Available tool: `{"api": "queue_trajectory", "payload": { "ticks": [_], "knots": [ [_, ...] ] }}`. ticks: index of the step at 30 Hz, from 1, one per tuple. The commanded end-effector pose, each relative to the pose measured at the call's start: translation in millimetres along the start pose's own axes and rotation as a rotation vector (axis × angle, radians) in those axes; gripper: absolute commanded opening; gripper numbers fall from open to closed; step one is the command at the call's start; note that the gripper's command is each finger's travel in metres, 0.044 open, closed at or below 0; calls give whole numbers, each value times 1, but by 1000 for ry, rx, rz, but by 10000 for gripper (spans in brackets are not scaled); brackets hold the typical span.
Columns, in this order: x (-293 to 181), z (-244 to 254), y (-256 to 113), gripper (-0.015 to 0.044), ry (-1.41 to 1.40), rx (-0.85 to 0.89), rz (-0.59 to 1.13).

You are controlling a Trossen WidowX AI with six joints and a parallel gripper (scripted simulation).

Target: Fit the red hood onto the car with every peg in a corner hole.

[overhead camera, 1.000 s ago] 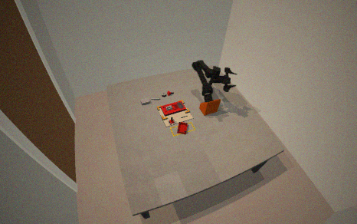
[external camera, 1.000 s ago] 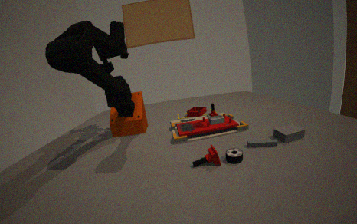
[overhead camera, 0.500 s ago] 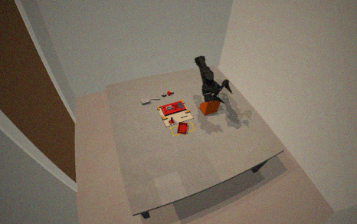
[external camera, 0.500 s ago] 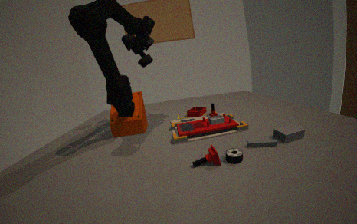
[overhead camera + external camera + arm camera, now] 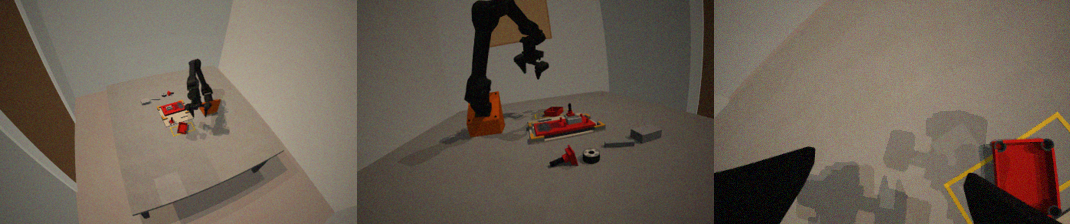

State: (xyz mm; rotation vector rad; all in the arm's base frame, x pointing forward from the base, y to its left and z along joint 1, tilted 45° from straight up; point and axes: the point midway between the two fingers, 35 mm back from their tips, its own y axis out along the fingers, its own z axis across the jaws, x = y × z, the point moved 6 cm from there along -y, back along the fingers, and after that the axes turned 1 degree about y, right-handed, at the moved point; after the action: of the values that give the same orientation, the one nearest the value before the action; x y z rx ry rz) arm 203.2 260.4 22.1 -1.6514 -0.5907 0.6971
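Observation:
The red hood (image 5: 182, 128) (image 5: 553, 111) (image 5: 1024, 175) lies on the table across the yellow outline, turned askew to it. Its hollow side appears to face up, with dark corner bosses; its lower left part is hidden behind a gripper finger in the wrist view. The red chassis (image 5: 177, 109) (image 5: 556, 129) sits in the jig (image 5: 180, 120), with the grey engine block (image 5: 168, 107) (image 5: 572, 120) on its deck. Some red pegs (image 5: 561, 122) stand up; not all can be told apart. My gripper (image 5: 199, 115) (image 5: 531, 75) (image 5: 891, 168) is open and empty, high above the table, off to one side of the hood.
A red part with a black upright handle (image 5: 171, 121) (image 5: 570, 111) stands between hood and chassis. Beyond the chassis lie another red-and-black part (image 5: 169, 93) (image 5: 570, 156), a wheel (image 5: 164, 94) (image 5: 591, 156), a grey strip (image 5: 619, 144) and a grey block (image 5: 145, 101) (image 5: 646, 133). The arm's orange base (image 5: 485, 126) is beside the jig.

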Motion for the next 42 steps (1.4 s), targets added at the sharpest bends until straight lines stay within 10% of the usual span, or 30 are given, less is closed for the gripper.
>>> {"api": "queue_trajectory", "payload": {
  "ticks": [1,9,42],
  "knots": [
    [10,-38,16,440,-58,-152,108],
    [18,-111,56,440,-257,-413,427],
    [6,-118,72,440,-257,-413,427]
  ]
}}
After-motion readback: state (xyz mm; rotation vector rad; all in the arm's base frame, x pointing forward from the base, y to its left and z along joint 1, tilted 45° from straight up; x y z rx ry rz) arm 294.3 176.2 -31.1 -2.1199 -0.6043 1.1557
